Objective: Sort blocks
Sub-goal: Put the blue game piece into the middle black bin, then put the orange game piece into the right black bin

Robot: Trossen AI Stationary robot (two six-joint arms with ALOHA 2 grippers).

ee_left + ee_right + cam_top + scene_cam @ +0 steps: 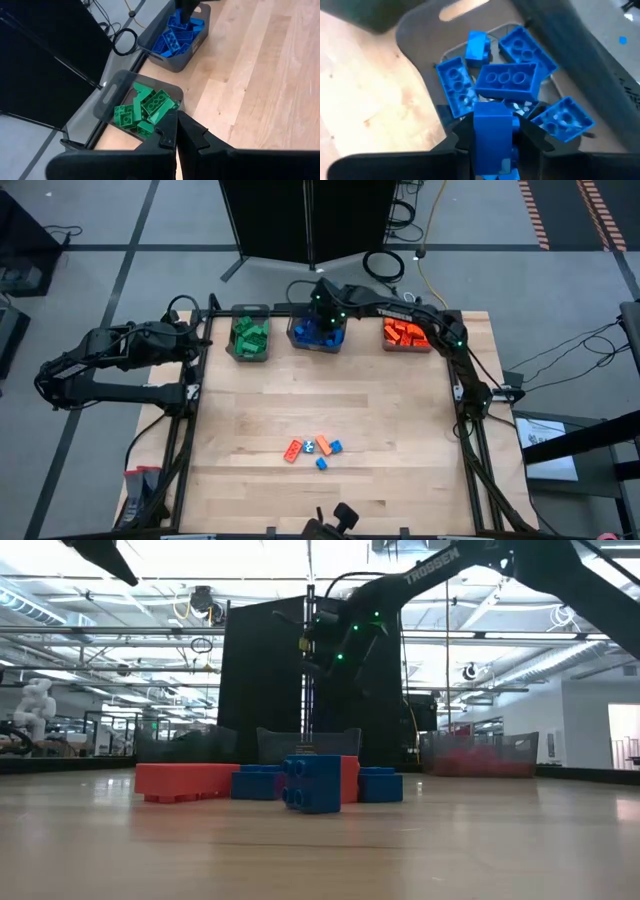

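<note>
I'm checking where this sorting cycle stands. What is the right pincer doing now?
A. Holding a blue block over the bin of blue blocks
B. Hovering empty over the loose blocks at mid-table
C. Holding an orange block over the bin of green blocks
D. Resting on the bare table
A: the right pincer grips a blue block above the blue-filled bin.

"TROSSEN" in white letters along the right arm [440, 565], low view.
</note>
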